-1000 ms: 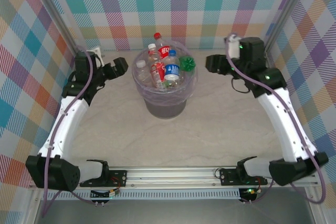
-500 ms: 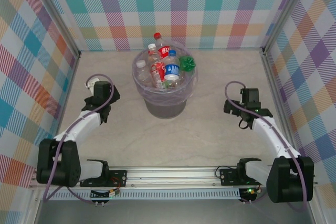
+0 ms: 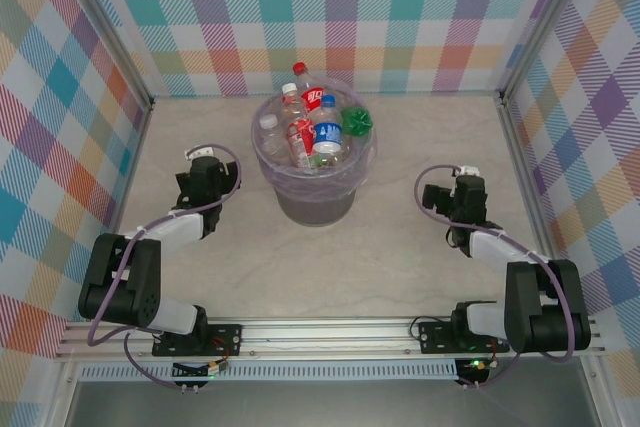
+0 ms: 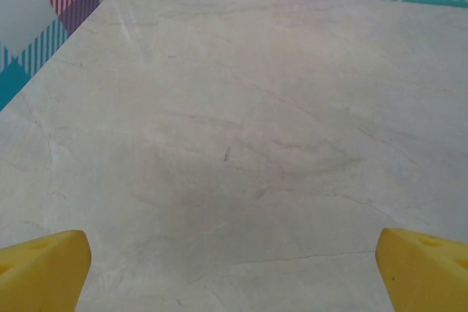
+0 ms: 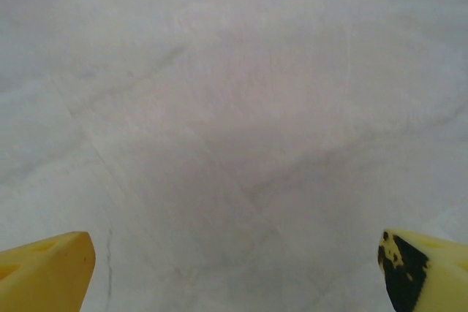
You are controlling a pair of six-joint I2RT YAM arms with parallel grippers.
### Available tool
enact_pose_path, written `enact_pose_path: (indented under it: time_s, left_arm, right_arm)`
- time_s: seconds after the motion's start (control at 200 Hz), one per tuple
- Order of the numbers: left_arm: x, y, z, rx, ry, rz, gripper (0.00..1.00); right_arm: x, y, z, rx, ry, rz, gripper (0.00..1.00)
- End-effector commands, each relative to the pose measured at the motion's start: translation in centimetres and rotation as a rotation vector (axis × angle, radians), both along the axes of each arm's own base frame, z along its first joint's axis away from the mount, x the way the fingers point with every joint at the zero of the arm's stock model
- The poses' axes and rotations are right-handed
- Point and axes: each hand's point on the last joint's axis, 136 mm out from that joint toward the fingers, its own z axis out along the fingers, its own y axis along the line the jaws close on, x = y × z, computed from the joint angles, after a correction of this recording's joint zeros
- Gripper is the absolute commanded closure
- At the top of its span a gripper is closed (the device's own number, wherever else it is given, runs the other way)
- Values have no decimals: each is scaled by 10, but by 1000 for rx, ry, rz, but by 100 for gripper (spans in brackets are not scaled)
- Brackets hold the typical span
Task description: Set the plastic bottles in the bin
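Fingers spread wide and empty, the left gripper (image 4: 232, 269) and right gripper (image 5: 234, 268) have drawn back from the bin (image 3: 316, 205) to sit low over the table (image 3: 400, 257), while the plastic bottles (image 3: 312, 129) lie heaped inside it, so the job looks finished.

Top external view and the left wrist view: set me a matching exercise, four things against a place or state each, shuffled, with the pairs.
Things:
1. bin
2. green bottle
3. blue-labelled bottle
4. left gripper

Places or states:
A. lies at the bin's right rim
B. open, fingers wide apart over the table
C. stands on the table, toward its rear
D. in the pile inside the bin, just left of the green one

Pairs: 1-C, 2-A, 3-D, 4-B
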Motion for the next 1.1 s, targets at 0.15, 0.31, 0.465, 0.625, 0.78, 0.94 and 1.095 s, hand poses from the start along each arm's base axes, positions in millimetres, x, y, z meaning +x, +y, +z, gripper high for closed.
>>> enact_pose_path:
  time_s: [0.15, 0.31, 0.465, 0.625, 0.78, 0.94, 1.095]
  left_arm:
    - [-5, 2, -22, 55, -52, -20, 0]
    - [-5, 6, -32, 25, -73, -20, 0]
    - [-10, 2, -37, 4, -103, -56, 0]
    - [-11, 2, -40, 11, -123, -57, 0]
    - [-11, 3, -41, 7, -115, -55, 0]
    - [-10, 2, -40, 5, -118, -55, 0]
    - [-10, 2, -40, 6, -117, -56, 0]
  right_arm:
    - [22, 4, 27, -39, -199, 44, 1]
    - [33, 7, 26, -45, -277, 61, 1]
    - [36, 14, 20, -54, -271, 95, 1]
    - [44, 15, 12, -66, -291, 102, 1]
    - [45, 10, 7, -34, -236, 80, 1]
    - [45, 10, 7, -33, -232, 80, 1]
    - [45, 9, 7, -32, -230, 79, 1]
